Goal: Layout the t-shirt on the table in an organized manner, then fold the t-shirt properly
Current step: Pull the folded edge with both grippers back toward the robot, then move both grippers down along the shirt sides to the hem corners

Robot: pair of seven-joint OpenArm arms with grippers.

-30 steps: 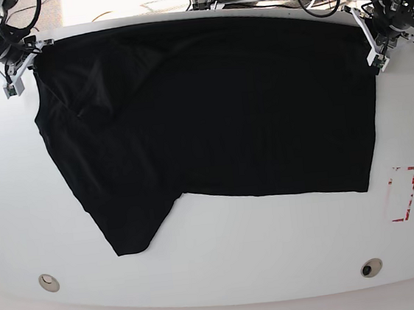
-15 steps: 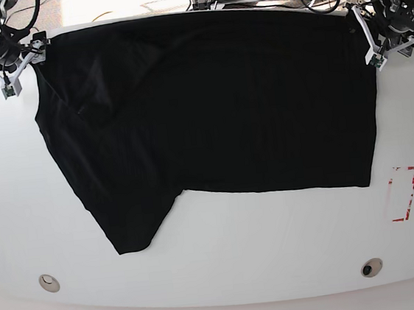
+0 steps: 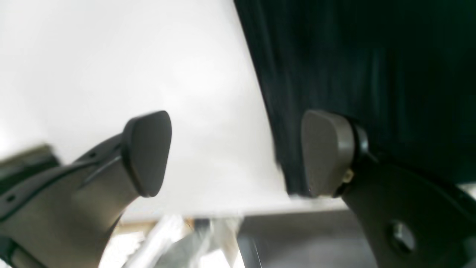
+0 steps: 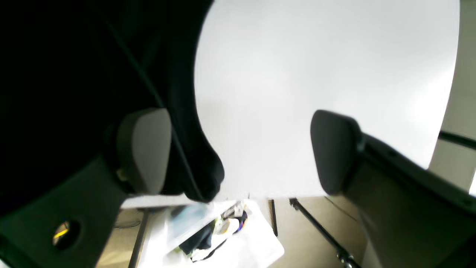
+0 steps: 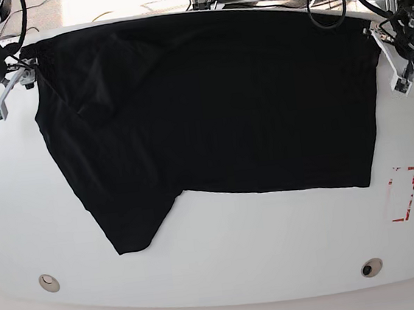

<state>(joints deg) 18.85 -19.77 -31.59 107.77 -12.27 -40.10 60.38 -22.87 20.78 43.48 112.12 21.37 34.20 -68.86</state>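
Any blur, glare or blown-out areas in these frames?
Left wrist view: motion-smeared, the t-shirt edge streaked, background below the table edge soft; fingers fairly sharp. Right wrist view: the shirt nearly pure black with no detail, table bright and washed out. Base view: sharp, with fisheye curving of the table edges and overexposure at the top left.

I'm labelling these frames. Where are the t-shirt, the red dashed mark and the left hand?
t-shirt (image 5: 231,100): base view, middle of the cloth.
red dashed mark (image 5: 402,194): base view, its centre.
left hand (image 3: 236,152): left wrist view, midway between the open fingertips.
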